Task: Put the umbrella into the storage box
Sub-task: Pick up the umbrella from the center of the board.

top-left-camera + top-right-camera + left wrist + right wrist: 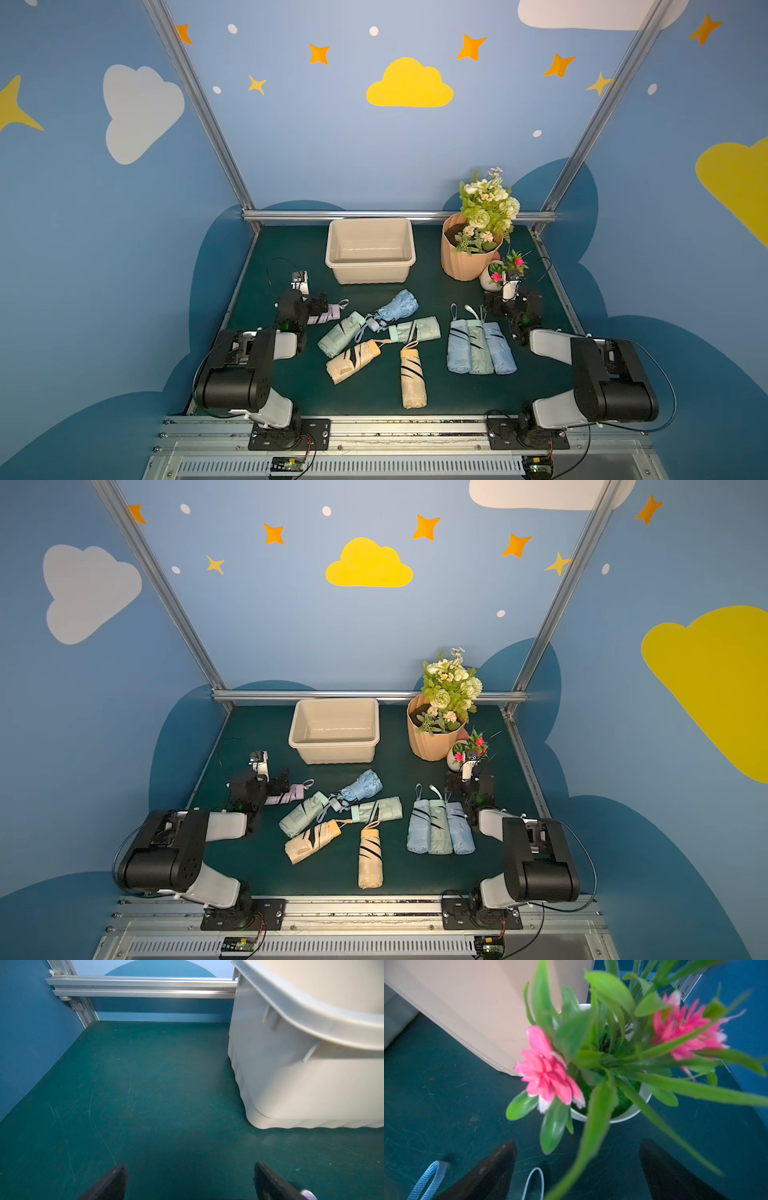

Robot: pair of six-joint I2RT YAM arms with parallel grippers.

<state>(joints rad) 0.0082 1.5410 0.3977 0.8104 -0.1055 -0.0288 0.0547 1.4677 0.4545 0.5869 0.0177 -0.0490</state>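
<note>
Nearest to us, a cream umbrella [413, 376] lies folded on the green mat [478, 395], its strap end pointing away. Left of it a tan umbrella [353, 360] with dark stripes lies slantwise, close against a mint umbrella [341, 328]. To the right we see a row of three umbrellas [480, 347], blue, mint and blue, lying side by side and touching, their strap loops toward the back.

A little farther in lie a second mint umbrella [417, 329], a loosely bundled light blue umbrella [395, 309] and, off to the left, a lilac umbrella [326, 314].

The left claw [190, 1167] hangs released over bare mat, grasping nothing. Its black fingers [116, 1180] stand well apart, and we catch a bit of lilac just beside one of them. The right claw [579, 1142] is released too, its jaws spread wide and holding nothing. Two strap loops [428, 1180] lie near its fingers, and a small white pot [629, 1114] of pink flowers stands just ahead of it.

Farthest back, the storage box [368, 272] stands upright near the rear rail [399, 215], showing in both top views. Every umbrella we can see lies on the mat outside it, on the near side. To its right stands a ribbed peach flower pot [465, 262], with the small white pot just in front of it.
</note>
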